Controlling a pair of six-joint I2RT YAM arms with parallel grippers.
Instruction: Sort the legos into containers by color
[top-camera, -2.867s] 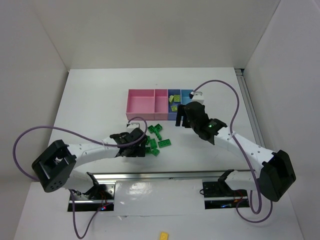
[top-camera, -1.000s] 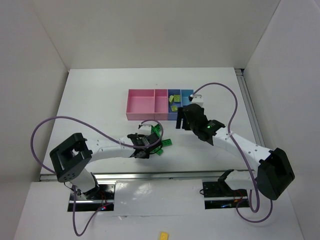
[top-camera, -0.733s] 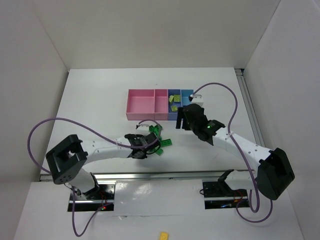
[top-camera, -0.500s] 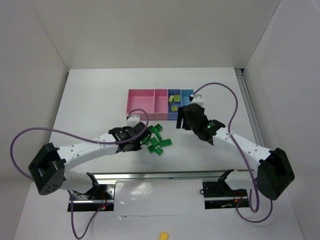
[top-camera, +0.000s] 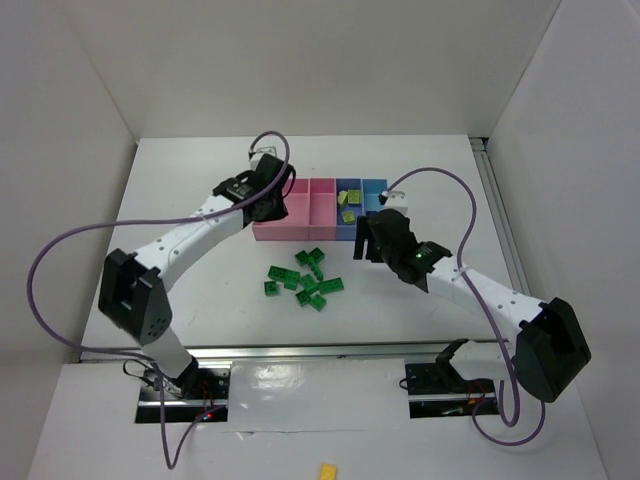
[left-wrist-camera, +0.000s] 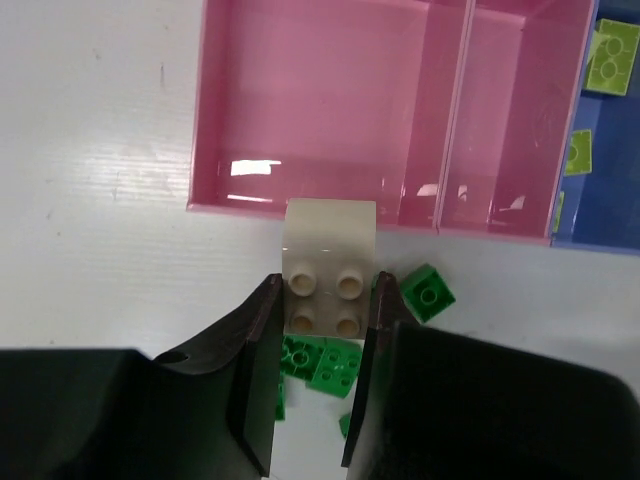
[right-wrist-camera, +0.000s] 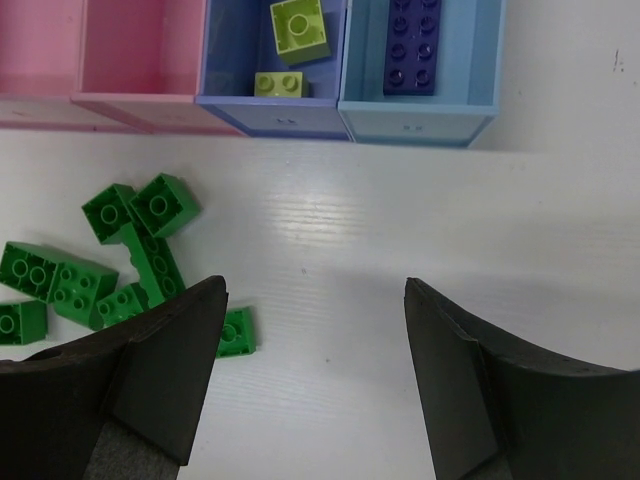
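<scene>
I'm holding a cream-white brick (left-wrist-camera: 330, 240) in my black left pincer (left-wrist-camera: 325, 297). Bright green legos (right-wrist-camera: 160, 205) are lying on the white tabletop (right-wrist-camera: 400, 230). I'm seeing two pink trays (left-wrist-camera: 320, 90), a blue tray (right-wrist-camera: 270, 115) with yellow-green bricks (right-wrist-camera: 298, 28), and a light blue tray (right-wrist-camera: 420, 122) with a purple brick (right-wrist-camera: 413, 45).

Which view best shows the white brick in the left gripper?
Left wrist: the white brick sits centre frame, studs visible, clamped by the left gripper. Top external shows only the gripper over it; right wrist does not show it.
</scene>
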